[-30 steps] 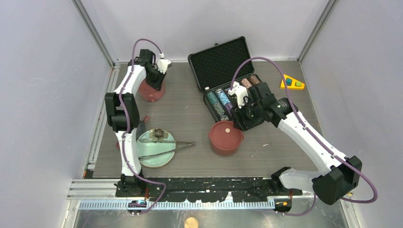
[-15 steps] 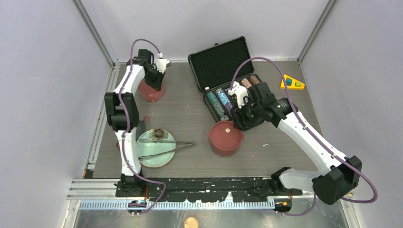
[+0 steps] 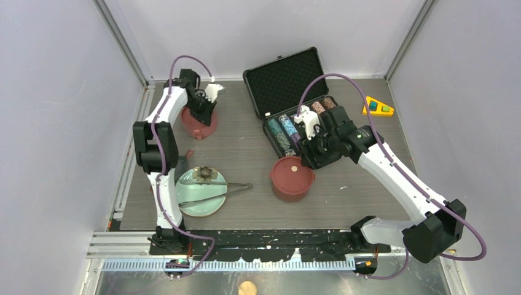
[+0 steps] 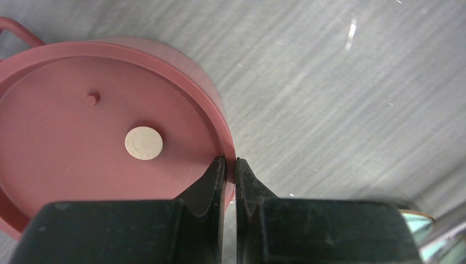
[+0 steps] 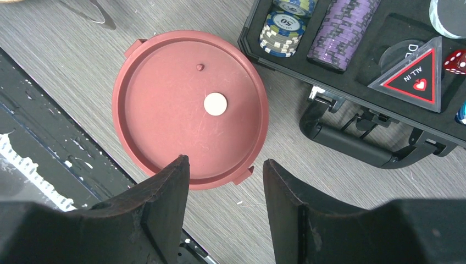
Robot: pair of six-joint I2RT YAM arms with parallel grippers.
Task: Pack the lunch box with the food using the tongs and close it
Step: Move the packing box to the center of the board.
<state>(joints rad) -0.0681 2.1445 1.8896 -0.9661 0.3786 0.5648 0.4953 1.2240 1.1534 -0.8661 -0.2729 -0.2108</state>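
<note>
Left gripper (image 4: pixel 229 165): jaws drawn together, pinching the rim of the far lunch box tier (image 4: pixel 82 176) at its 3 o'clock edge in the wrist view. This tier stands at 10 o'clock on the table (image 3: pixel 246 147), lidded, with a small white disc (image 4: pixel 144 143) near the lid's middle.

Right gripper (image 5: pixel 225 164): jaws apart, nothing between them, hovering by the 1 o'clock edge of the near lunch box tier (image 5: pixel 165 99). That tier is also lidded and sits just off table centre toward 5 o'clock.

Tongs (image 3: pixel 244 185) lie across the pale green plate (image 3: pixel 206 208) at 8 o'clock, untouched, well apart from both grippers.

Open poker chip case (image 3: pixel 285 77) at 1 o'clock, with the near tier just beside its 6 o'clock end.
</note>
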